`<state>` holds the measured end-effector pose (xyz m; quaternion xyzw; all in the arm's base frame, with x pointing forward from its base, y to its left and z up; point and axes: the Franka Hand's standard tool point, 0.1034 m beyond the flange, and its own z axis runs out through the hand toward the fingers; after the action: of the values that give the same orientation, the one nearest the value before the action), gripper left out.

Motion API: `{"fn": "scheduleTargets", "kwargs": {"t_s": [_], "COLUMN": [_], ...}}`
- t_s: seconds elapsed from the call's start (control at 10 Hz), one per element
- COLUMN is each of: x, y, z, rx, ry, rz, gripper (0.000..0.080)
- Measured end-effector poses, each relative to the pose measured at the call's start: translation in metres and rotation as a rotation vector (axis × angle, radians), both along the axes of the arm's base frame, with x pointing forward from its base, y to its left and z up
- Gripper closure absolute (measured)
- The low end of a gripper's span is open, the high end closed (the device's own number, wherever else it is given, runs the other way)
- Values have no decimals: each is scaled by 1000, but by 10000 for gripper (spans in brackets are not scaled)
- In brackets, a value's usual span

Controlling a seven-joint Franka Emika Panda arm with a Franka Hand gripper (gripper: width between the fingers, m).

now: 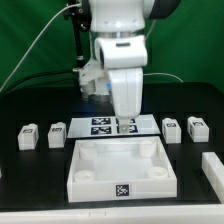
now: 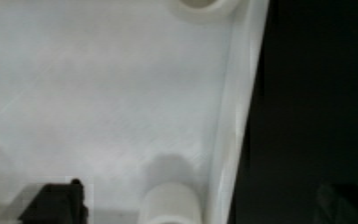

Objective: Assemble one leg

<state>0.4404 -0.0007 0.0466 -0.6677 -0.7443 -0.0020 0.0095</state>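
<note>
The large white square piece (image 1: 120, 168) with round corner sockets lies at the table's front centre. My gripper (image 1: 125, 125) hangs open and empty over its far edge, in front of the marker board (image 1: 100, 125). In the wrist view the white piece (image 2: 105, 110) fills most of the picture. One socket (image 2: 202, 4) shows at one end of its edge. A second socket (image 2: 172, 203) lies between my spread fingers (image 2: 55, 203). Two legs (image 1: 28, 136) (image 1: 57, 133), small white tagged blocks, stand on the exterior view's left, and two more (image 1: 172, 129) (image 1: 197, 126) on its right. I touch none of them.
Another white part (image 1: 213, 166) lies at the exterior view's right edge. The arm's body rises behind the marker board. In the wrist view the black table (image 2: 318, 100) shows beside the white piece's edge.
</note>
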Motion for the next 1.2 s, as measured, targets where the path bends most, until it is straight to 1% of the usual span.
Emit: {"fn": "scheduleTargets", "kwargs": {"t_s": [0.1,0.3,0.4,0.5,0.6,0.8,0.9,1.0,1.1,1.2], "x": [-4,-9,-10,-10,-10,-10,-10,-11,-9,-8], "y": [-2,-4,-4,-3,-4,-4,-5,-5,-5,-5], "z": [-16,-36,-39,-39,-39,-39,-39,-39,-38,-38], "rx": [8,16,16,15,15,15,15,15,16,16], "ry": [6,42,47,48,48,49,49,49,41,39], "rz": [-12,-26,-45,-69,-71,-73,-73,-73,-75,-75], "gripper": [150,150,150,178,178,535,535,670,741,741]}}
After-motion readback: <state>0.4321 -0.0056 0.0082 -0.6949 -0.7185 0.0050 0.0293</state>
